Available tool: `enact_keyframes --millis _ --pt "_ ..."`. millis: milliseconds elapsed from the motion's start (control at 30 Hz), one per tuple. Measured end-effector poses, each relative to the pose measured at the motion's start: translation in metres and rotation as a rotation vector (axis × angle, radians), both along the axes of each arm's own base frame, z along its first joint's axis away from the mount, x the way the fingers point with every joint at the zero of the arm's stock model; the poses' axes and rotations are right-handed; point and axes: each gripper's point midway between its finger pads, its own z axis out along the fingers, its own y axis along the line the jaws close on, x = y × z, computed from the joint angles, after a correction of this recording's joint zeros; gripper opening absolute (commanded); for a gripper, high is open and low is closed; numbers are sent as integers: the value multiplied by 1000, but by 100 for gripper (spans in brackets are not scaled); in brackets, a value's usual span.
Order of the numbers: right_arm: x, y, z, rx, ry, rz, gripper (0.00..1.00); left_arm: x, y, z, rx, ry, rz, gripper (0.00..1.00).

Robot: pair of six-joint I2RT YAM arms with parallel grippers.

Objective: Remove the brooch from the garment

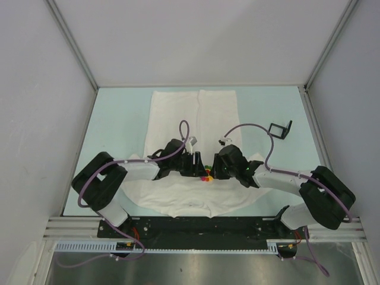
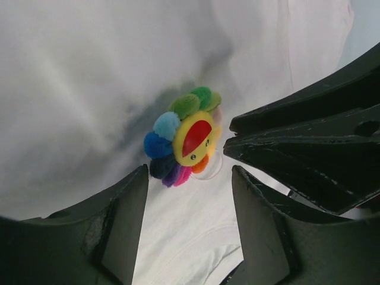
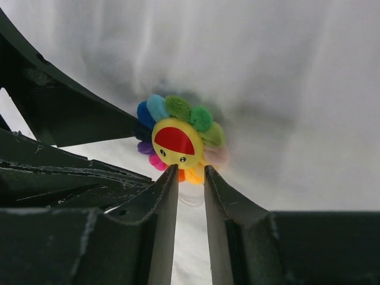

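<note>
Brooch [image 3: 178, 142] on shirt [image 3: 285, 89], at right claw [image 3: 190, 170] tips; jaws nearly clenched, grip uncertain. Left claw [image 2: 190, 173] released, just beside. Likely light, plush petals: pinch rim; soft shirt will lift.

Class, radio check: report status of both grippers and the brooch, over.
Left gripper open, facing the brooch. Right gripper narrow, tips at its lower petals, grip unconfirmed. Brooch on the garment. Nothing blocking.
</note>
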Motion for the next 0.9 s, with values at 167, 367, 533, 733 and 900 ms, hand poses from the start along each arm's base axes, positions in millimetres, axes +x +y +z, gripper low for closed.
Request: enact_keyframes --millis 167,367,533,733,900 --pt "-2 5 -12 -12 19 8 27 2 -3 -10 0 16 2 47" --pt "0 5 -17 -25 13 -4 27 3 -8 -5 -32 13 3 37" --pt "1 4 -20 -41 7 -10 27 4 -13 1 -70 17 4 35" --pt "2 2 -20 -51 3 -18 29 3 -17 5 -88 24 8 37" --pt "1 -2 -20 -63 5 -25 38 1 -20 7 -97 25 5 40"
